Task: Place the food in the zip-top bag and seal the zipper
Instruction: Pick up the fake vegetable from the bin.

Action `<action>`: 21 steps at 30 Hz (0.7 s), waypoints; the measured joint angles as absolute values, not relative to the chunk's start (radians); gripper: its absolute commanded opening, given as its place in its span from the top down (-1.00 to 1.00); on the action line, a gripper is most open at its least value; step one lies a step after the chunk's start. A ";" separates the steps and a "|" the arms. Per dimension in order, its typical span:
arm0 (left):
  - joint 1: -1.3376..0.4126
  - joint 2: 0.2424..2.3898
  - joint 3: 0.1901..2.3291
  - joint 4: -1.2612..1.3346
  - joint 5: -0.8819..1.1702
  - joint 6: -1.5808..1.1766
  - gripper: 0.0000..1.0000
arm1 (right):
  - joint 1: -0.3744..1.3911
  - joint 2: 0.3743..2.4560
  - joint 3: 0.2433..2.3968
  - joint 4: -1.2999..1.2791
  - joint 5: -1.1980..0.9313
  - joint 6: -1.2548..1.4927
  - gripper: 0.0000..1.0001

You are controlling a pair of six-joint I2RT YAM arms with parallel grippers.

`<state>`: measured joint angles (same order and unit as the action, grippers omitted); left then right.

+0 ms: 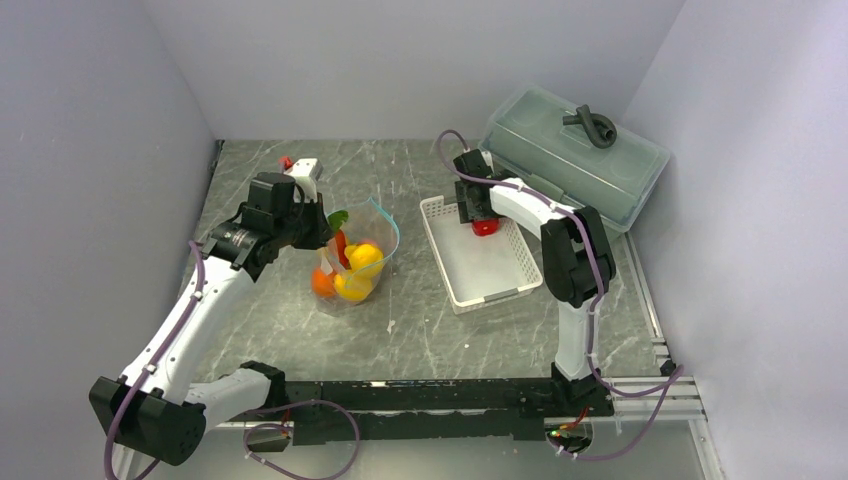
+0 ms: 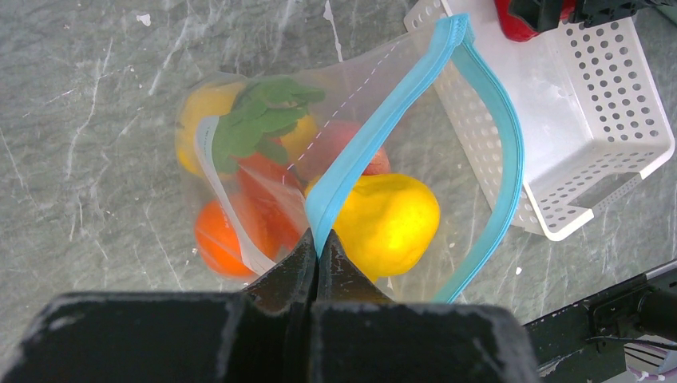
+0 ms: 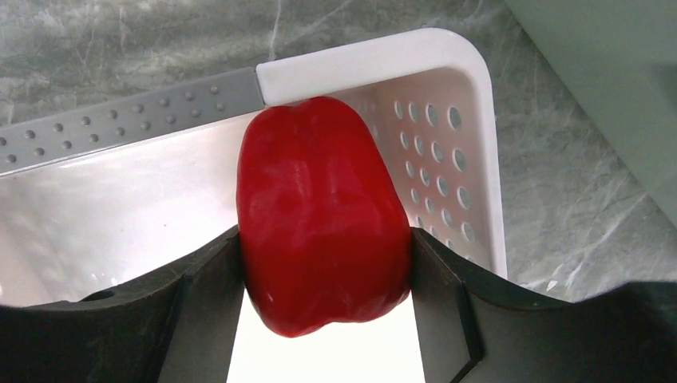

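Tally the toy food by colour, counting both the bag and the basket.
Yellow: 2, lemons in the zip-top bag
Orange, round: 1, orange fruit in the bag
Orange with green leaves: 1, carrot in the bag
Pinkish: 1, peach in the bag
Red: 1, pepper at the basket
Total: 6 that show; the bag may hide more.

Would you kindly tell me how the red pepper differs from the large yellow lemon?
The red pepper is pinched by the right tool at the white basket; the yellow lemon lies loose inside the zip-top bag. The red pepper is lobed, the yellow lemon smoothly rounded. Both are glossy.
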<state>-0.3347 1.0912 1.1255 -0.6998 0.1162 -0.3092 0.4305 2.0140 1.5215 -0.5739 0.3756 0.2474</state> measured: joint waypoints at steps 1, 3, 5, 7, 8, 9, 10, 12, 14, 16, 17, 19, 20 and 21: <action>-0.335 1.091 1.126 -0.700 0.116 -0.309 1.00 | 0.430 2.014 1.522 -0.574 0.375 0.250 0.21; -0.335 1.091 1.126 -0.700 0.116 -0.309 1.00 | 0.430 2.010 1.520 -0.574 0.371 0.250 0.35; -0.335 1.091 1.126 -0.700 0.116 -0.309 1.00 | 0.430 1.999 1.513 -0.574 0.360 0.250 0.39; -0.335 1.091 1.126 -0.700 0.116 -0.309 1.00 | 0.431 1.980 1.505 -0.578 0.355 0.251 0.43; -0.335 1.091 1.126 -0.700 0.116 -0.309 1.00 | 0.432 1.967 1.501 -0.579 0.353 0.252 0.44; -0.335 1.091 1.126 -0.700 0.116 -0.309 1.00 | 0.432 1.951 1.496 -0.579 0.349 0.252 0.44; -0.335 1.091 1.126 -0.700 0.116 -0.309 1.00 | 0.434 1.931 1.492 -0.582 0.345 0.253 0.46; -0.335 1.091 1.126 -0.699 0.116 -0.309 1.00 | 0.440 1.891 1.488 -0.588 0.336 0.253 0.49; -0.336 1.091 1.126 -0.700 0.116 -0.309 1.00 | 0.447 1.841 1.487 -0.593 0.330 0.252 0.54; -0.336 1.091 1.126 -0.700 0.116 -0.309 1.00 | 0.461 1.787 1.487 -0.593 0.324 0.251 0.56; -0.336 1.091 1.126 -0.700 0.116 -0.309 1.00 | 0.471 1.762 1.487 -0.594 0.320 0.250 0.56; -0.336 1.091 1.126 -0.700 0.116 -0.309 1.00 | 0.493 1.720 1.487 -0.594 0.310 0.245 0.56; -0.336 1.091 1.126 -0.700 0.116 -0.309 1.00 | 0.509 1.697 1.487 -0.595 0.304 0.241 0.57; -0.336 1.091 1.126 -0.700 0.116 -0.309 1.00 | 0.519 1.684 1.487 -0.595 0.300 0.238 0.58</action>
